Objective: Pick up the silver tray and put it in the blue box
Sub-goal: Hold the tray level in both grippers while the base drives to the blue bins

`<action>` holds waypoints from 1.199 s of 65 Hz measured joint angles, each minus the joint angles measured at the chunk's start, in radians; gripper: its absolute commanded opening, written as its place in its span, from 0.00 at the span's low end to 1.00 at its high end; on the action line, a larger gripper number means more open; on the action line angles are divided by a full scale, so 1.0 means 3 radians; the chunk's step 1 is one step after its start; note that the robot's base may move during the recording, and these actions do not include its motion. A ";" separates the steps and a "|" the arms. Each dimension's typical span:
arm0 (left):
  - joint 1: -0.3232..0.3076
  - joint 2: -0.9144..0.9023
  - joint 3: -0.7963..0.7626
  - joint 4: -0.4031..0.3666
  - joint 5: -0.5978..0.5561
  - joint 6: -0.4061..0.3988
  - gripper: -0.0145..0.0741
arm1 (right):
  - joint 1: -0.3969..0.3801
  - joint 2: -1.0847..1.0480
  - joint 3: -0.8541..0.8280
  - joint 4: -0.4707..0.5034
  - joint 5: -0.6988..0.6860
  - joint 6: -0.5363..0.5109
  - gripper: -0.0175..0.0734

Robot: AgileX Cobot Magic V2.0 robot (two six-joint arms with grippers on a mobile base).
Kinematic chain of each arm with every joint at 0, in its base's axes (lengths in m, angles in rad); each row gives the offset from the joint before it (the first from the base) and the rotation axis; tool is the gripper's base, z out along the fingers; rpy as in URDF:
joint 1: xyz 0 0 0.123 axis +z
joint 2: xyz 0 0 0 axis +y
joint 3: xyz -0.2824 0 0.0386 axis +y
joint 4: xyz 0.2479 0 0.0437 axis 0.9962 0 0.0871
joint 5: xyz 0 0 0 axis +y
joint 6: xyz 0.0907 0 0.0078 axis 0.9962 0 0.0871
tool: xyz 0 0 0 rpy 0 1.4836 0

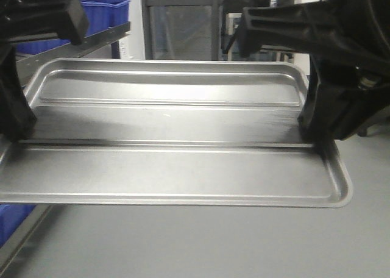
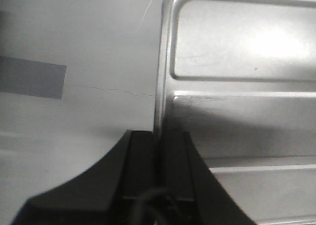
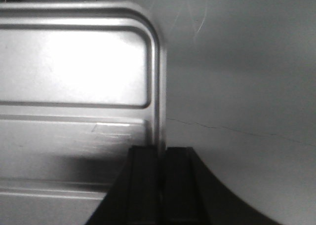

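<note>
At the tray's left short rim, left hand (image 2: 159,136) is closed nearly all the way, black fingers (image 2: 140,156) pinching the raised edge of the silver tray (image 2: 237,111) with one finger outside the rim and one inside. Same on the opposite short rim: right hand (image 3: 160,153) is clamped tight on the tray edge (image 3: 74,126), with only the thin rim between the fingers (image 3: 143,170). Front view: silver tray (image 1: 170,125) spans almost the full width, roughly level and long side toward the camera, between left hand (image 1: 15,125) and right hand (image 1: 317,131). Recessed centre panel and long ridges are visible, top face bare. Grey surface (image 1: 213,241) lies below; contact or gap cannot be told. Blue box (image 1: 12,220) shows at lower left, partly under the tray's near left corner in view. Stacked blue bins (image 1: 103,10) sit on a metal shelf (image 1: 91,43) at upper left. Darker grey rectangular patch (image 2: 32,77) on the surface in the left wrist view; no text legible on it.
</note>
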 measured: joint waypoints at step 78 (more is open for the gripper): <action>-0.0004 0.0000 0.0000 -0.0049 0.0007 -0.0007 0.05 | 0.0000 0.0000 0.0000 0.0000 0.0011 0.0000 0.25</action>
